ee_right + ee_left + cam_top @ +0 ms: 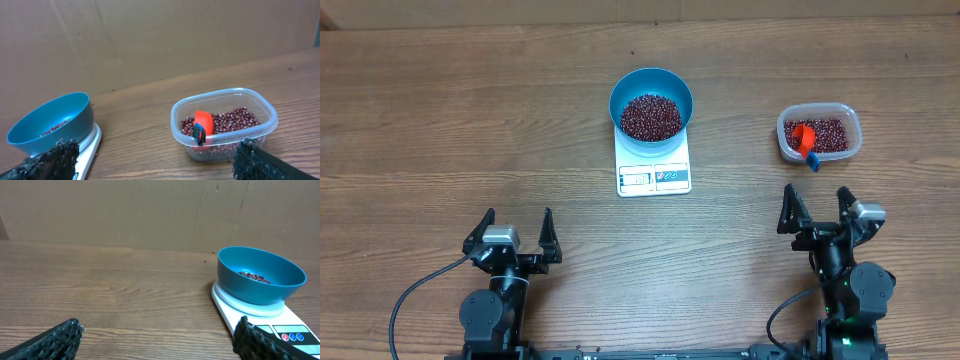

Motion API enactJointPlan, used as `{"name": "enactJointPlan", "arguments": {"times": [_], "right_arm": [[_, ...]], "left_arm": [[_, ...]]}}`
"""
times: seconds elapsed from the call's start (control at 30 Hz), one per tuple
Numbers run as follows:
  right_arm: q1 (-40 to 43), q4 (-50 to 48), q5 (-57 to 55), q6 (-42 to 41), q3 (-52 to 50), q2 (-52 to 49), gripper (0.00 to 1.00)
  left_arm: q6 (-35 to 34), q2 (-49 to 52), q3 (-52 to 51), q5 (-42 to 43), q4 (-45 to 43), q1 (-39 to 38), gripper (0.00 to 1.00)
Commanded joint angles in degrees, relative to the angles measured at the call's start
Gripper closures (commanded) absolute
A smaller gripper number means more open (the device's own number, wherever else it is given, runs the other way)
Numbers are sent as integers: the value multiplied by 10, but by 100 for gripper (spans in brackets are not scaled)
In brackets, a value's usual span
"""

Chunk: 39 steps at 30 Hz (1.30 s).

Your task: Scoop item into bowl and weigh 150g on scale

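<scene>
Glossy dark red-brown beans (651, 117) lie in bright blue plastic bowl (618, 92) on flat white scale (654, 178). Red-orange scoop (803, 136) in clear plastic tub (850, 125) — just ahead of right gripper (817, 197), blue handle-tip toward it. Both spread, empty — left gripper (517, 216) farther off.

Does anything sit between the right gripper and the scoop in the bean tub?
Nothing visible does. The open right gripper faces the clear tub with no object between them. The red-orange scoop lies on the beans inside.
</scene>
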<state>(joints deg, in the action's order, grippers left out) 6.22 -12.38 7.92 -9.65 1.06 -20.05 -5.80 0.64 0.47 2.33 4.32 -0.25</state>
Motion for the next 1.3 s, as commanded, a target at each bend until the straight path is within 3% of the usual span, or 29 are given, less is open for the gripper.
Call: {"name": "enactJointPlan", "arguments": {"times": [0.0, 0.5, 0.83, 1.27], "right_arm": [[-13, 21, -29, -10, -6, 31, 0], [-40, 171, -43, -10, -6, 103, 0], [-43, 170, -45, -8, -6, 200, 0], [-43, 171, -44, -8, -6, 199, 0]], "left_arm": [[7, -4, -2, -4, 1, 3, 0], [7, -4, -2, -4, 1, 3, 1], [7, -4, -2, -4, 1, 3, 0], [7, -4, -2, -4, 1, 3, 1]]}}
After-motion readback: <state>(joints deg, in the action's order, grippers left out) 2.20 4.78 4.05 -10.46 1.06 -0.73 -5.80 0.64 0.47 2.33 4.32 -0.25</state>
